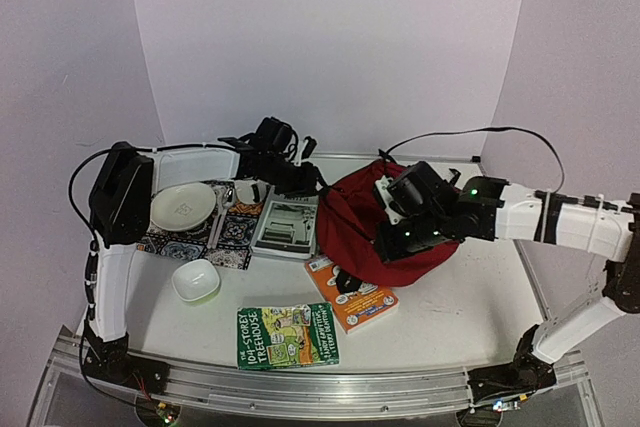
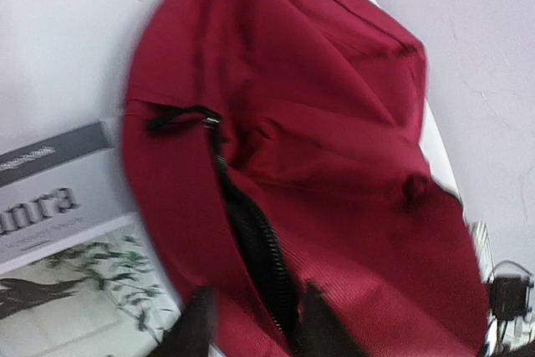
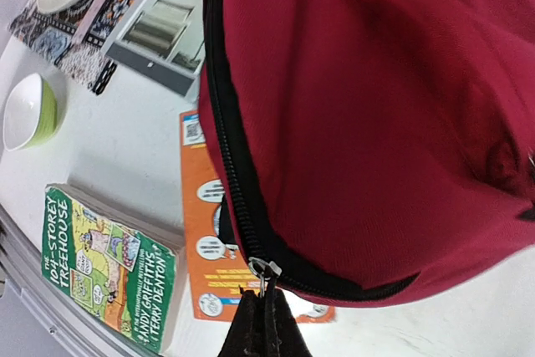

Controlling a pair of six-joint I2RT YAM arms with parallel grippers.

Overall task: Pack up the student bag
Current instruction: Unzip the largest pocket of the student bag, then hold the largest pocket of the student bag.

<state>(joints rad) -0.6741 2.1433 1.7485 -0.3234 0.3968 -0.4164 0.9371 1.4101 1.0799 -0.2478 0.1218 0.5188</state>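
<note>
Pale walls are boxing in a white table, and the student bag is slumping on it right of centre, by far the biggest thing there. The right arm is reaching in over the bag from the right, while the left arm is stretching across the back of the table to the bag's left edge. Judging by this, one side is steadying the rim so the other can run the zip.

A grey book is lying just beside the bag, partly on a patterned mat. An orange book is showing from under the bag's near edge, and a green book is sitting apart near the front. All three are probably waiting to go in. A plate is resting on the mat, and a bowl is standing just in front of it.

From overhead, the wrists are hiding both sets of jaws. The right wrist view is showing its jaws closed, pinching the zip pull at the end of the black zip. The left wrist view, though blurred, is showing its jaws parted with the zip edge running between them, looking loose rather than clamped. Whether the zip is lying open I cannot tell.
</note>
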